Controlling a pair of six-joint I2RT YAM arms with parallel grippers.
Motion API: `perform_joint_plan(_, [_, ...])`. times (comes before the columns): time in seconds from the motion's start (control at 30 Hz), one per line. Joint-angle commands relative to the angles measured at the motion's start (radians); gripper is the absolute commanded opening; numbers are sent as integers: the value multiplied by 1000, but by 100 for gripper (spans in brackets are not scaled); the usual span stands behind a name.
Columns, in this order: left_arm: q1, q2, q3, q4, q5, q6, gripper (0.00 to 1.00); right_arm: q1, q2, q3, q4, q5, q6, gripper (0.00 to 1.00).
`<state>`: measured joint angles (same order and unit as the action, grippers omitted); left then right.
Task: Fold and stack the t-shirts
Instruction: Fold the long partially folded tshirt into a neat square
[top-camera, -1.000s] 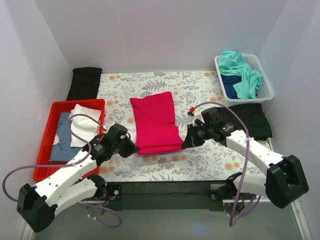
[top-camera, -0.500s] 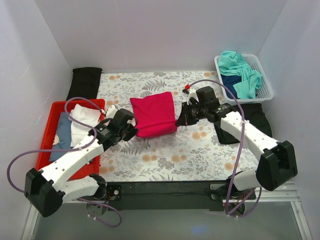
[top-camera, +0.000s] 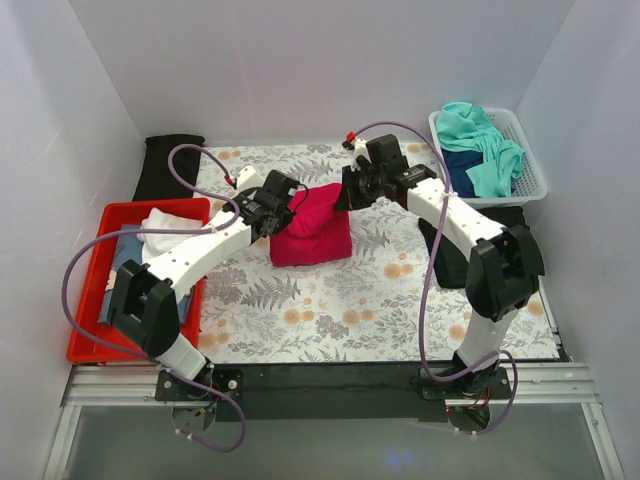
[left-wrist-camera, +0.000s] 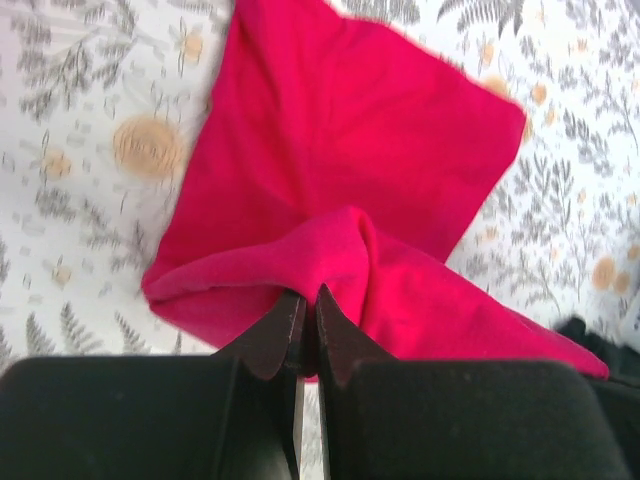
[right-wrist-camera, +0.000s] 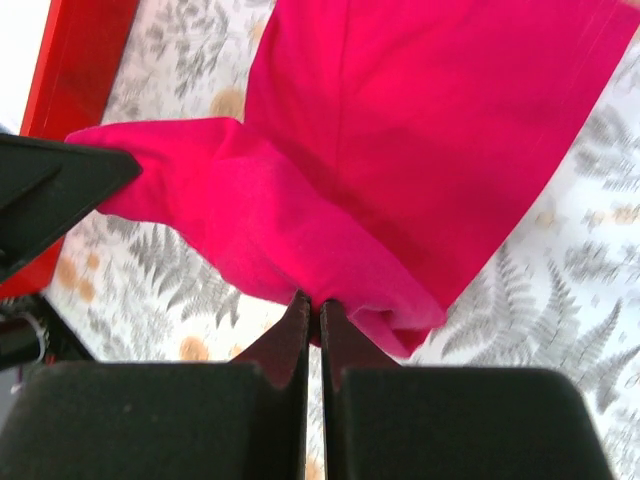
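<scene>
Left pincer (left-wrist-camera: 305, 302) and right pincer (right-wrist-camera: 312, 306) clamp the crimson t-shirt (top-camera: 313, 236) edge.

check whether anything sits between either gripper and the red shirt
Nothing visible: the left gripper and the right gripper are each shut directly on a lifted edge of the red shirt.

Both arms stretched fwd, wrists converging toward each other. L gripper (left-wrist-camera: 308, 300) & R gripper (right-wrist-camera: 310, 305): fingers pinched tight on crimson t-shirt (top-camera: 318, 238).
</scene>
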<state>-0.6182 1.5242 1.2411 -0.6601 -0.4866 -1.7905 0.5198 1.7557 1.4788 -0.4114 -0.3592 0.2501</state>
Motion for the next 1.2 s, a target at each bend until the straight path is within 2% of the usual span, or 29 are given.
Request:
perform_joint_plan(0.0, [49, 62, 87, 17, -75, 54, 0, -24, 77, 119, 26, 2, -35, 1])
perform_joint_plan(0.27, [167, 200, 158, 72, -66, 103, 0, -78, 298, 326, 17, -30, -25, 1])
perform_joint_plan(0.53, [235, 413, 277, 165, 46, 216, 0, -125, 465, 506, 16, -47, 0, 1])
perform_joint_plan(0.57, [241, 442, 299, 166, 54, 236, 2, -130, 491, 521, 16, -47, 1, 1])
perform_joint_plan(0.6, [247, 483, 343, 169, 69, 250, 10, -139, 504, 534, 16, -46, 12, 1])
perform_joint_plan(0.63, [252, 507, 365, 171, 72, 259, 14, -144, 517, 549, 14, -44, 15, 1])
perform_joint_plan(0.7, [265, 533, 430, 191, 89, 298, 25, -158, 553, 603, 13, -49, 28, 5])
perform_joint_plan(0.73, [268, 551, 458, 191, 74, 304, 35, -162, 568, 621, 13, -44, 31, 15])
perform_joint_plan(0.87, [276, 542, 569, 198, -44, 326, 39, -190, 571, 675, 13, -34, 54, 36])
perform_joint_plan(1.0, [276, 472, 569, 243, -72, 335, 40, -202, 521, 622, 19, -17, 43, 41])
perform_joint_plan(1.07, [278, 444, 535, 255, -34, 353, 40, -202, 472, 574, 29, -38, 38, 41])
perform_joint_plan(1.17, [275, 392, 442, 254, 106, 333, 39, -184, 409, 473, 31, -58, 19, 40])
